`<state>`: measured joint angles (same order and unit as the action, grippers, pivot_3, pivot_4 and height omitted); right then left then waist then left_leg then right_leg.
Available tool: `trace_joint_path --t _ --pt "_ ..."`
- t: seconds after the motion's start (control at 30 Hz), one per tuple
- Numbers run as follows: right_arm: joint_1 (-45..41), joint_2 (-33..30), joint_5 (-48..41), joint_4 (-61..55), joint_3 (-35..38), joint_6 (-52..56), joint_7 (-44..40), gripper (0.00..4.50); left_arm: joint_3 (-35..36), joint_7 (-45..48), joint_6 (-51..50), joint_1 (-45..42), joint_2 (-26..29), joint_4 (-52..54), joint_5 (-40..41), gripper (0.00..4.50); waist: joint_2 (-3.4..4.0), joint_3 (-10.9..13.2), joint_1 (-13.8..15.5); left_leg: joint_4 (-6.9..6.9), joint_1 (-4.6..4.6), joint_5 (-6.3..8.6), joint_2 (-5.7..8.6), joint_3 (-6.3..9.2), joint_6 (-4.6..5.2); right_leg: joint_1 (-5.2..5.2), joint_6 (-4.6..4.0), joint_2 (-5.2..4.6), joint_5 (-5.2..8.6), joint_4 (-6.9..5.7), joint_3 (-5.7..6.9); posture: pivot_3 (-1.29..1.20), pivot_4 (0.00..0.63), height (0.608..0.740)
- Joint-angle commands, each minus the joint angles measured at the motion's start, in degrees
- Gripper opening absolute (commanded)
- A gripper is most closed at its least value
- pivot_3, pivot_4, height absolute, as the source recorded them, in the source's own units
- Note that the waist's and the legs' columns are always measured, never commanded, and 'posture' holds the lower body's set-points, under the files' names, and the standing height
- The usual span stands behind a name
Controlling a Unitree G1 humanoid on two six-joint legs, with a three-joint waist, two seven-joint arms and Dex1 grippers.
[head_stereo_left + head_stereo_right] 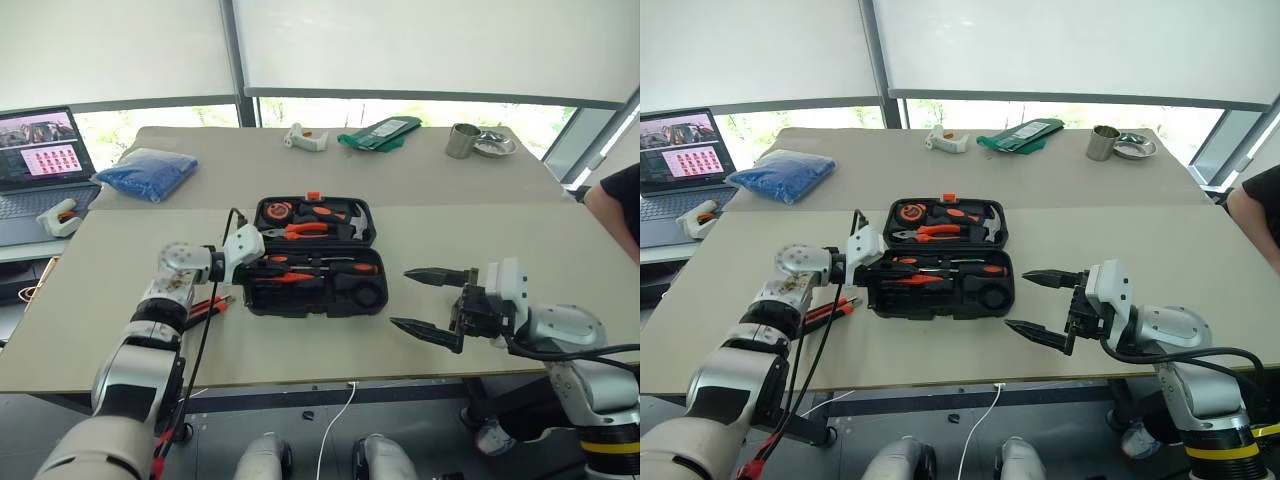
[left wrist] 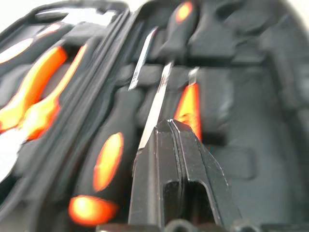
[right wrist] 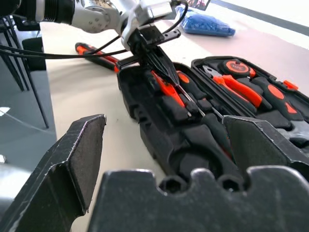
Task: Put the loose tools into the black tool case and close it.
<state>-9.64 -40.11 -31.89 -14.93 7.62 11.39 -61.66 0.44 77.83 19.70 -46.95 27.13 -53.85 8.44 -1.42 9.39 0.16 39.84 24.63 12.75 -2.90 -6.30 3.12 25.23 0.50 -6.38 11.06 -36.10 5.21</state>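
Your black hinged plastic tool case (image 1: pixel 316 297) lies open flat on the tabletop (image 1: pixel 480 250), long axis running left to right. Black-and-orange screwdrivers (image 1: pixel 300 268) lie lengthwise in its near half; orange-handled pliers (image 1: pixel 305 230) share the far half with a tape measure and a hammer. Your left pincer (image 3: pixel 159 63) dips into the case's left end, fingers almost together. Your right pincer (image 1: pixel 432 300) gapes wide, empty, beside the case's right end.
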Motion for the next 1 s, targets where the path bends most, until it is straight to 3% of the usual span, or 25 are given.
trace_joint_path --t 0.03,0.17,0.3,0.5,0.63,0.8,1.0 --pt "0.44 0.11 -2.21 -0.66 2.39 -1.13 -1.18 4.50 6.97 1.56 -2.98 5.55 5.49 13.20 8.40 1.49 0.00 0.00 -0.29 -0.01 0.00 0.00 0.00 0.00 0.00 0.00 -0.08 0.05 -0.05 0.01 0.00 0.00 0.150 0.740" --pt "2.74 1.13 -0.74 -1.15 1.22 -5.19 -3.80 4.50 18.05 -4.24 -11.35 26.11 14.14 31.02 13.74 3.05 0.06 -0.02 -1.17 -0.14 -0.12 0.08 -0.05 -0.01 -0.08 -0.03 -0.32 0.04 -0.18 0.01 -0.10 0.00 0.150 0.740" --pt "3.19 3.28 1.22 0.15 0.06 -10.64 -4.82 4.50 27.81 -7.19 -14.83 43.75 18.54 36.99 16.16 4.47 0.07 0.00 -1.15 -0.16 -0.34 0.33 -0.08 -0.10 -0.11 -0.11 0.11 -0.02 0.17 0.05 -0.23 0.00 0.150 0.740" --pt "4.17 5.61 0.26 0.22 -1.23 -13.17 -5.90 4.50 39.65 -7.68 -15.39 60.26 21.11 35.15 18.36 4.47 0.09 0.03 1.02 -0.14 -0.38 0.64 -0.04 -0.02 -0.63 0.01 -0.31 -0.35 0.44 0.29 0.00 0.00 0.150 0.740" --pt "4.64 6.41 -0.91 -0.58 -1.43 -13.04 -5.93 4.50 42.61 -7.03 -14.89 64.05 21.12 34.71 19.57 4.47 0.12 0.03 1.40 -0.16 -0.37 0.68 0.03 -0.06 -0.58 0.03 -0.32 -0.72 0.44 0.31 0.21 0.00 0.150 0.740" --pt "5.11 8.18 -1.62 -4.01 -3.02 -13.59 -5.68 4.50 36.75 -6.89 -21.58 60.05 21.90 41.96 21.46 4.47 0.13 0.03 1.93 -0.18 -0.37 0.68 0.03 -0.05 -0.58 0.03 -0.32 -0.68 0.44 0.31 0.30 0.00 0.150 0.740" --pt "3.08 9.49 -3.56 -8.05 -4.80 -10.01 -2.72 4.50 23.79 -10.36 -32.46 47.59 25.58 46.62 18.09 4.47 0.09 0.01 1.98 -0.16 -0.36 0.67 0.02 -0.12 -0.59 0.01 -0.32 -0.56 0.38 0.26 0.29 0.00 0.150 0.740"
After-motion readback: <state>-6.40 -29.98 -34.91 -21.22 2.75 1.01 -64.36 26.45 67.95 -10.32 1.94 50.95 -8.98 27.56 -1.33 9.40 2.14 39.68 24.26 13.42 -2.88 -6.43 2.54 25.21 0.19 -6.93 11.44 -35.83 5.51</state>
